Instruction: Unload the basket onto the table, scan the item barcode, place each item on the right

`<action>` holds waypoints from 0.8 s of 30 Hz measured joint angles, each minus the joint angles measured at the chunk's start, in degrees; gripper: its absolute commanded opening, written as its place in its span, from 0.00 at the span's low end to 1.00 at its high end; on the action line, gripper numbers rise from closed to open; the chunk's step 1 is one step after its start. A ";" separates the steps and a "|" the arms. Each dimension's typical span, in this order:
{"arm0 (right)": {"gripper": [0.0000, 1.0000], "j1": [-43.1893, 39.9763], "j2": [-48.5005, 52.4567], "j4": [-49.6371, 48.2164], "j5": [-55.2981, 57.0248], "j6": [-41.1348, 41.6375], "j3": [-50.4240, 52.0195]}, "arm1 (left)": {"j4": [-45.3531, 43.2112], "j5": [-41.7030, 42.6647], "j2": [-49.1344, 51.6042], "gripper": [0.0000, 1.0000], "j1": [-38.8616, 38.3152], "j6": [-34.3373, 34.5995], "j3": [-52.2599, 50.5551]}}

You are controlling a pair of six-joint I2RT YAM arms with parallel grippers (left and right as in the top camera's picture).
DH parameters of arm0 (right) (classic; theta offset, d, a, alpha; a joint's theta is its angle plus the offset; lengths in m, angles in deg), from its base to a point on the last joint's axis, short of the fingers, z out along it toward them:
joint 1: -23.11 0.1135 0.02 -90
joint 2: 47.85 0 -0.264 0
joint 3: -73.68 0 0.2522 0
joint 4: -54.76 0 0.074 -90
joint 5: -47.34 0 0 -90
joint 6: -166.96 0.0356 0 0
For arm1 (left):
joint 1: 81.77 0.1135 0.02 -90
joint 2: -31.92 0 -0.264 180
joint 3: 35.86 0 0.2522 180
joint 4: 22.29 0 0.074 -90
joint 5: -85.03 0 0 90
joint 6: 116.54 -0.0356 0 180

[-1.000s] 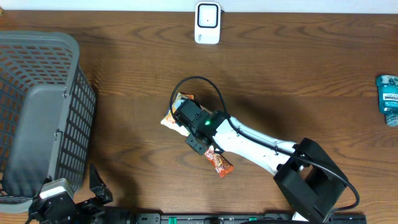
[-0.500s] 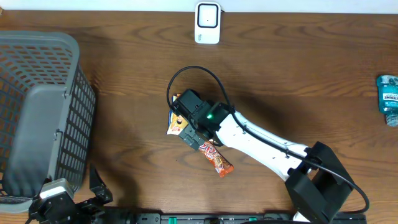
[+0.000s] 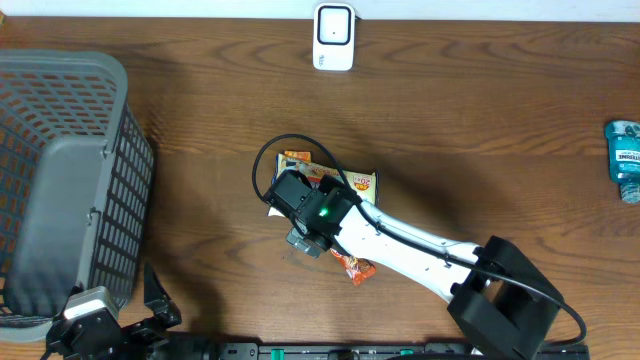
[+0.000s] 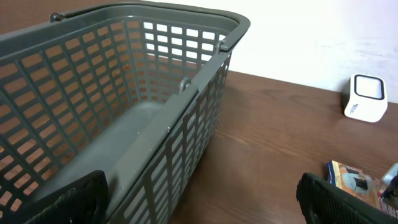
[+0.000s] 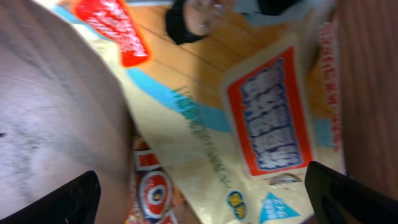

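Currently right claw (image 5: 199, 196) spread open over flat yellow plastic snack packet (image 5: 273, 118), table centre: lined up, probably, for pickup.

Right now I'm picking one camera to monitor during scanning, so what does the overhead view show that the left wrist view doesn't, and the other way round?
Only overhead: the blue bottle at the table's right edge, the right arm over the packets, and a red-orange wrapper under it. Only left wrist: a side-on look at the basket and its mesh wall. Both: the basket, the white scanner, the yellow snack packet and the wooden table.
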 measured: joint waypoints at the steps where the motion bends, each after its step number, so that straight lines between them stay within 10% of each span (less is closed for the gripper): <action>1: 0.99 -0.13 0.00 0.00 0.66 -0.37 0.00 | 0.00 0.02 0.00 0.98 0.00 0.00 0.00; 24: 0.95 -9.51 6.47 -6.71 -8.13 -10.10 -0.33 | 0.00 0.00 0.00 0.98 0.00 0.00 0.00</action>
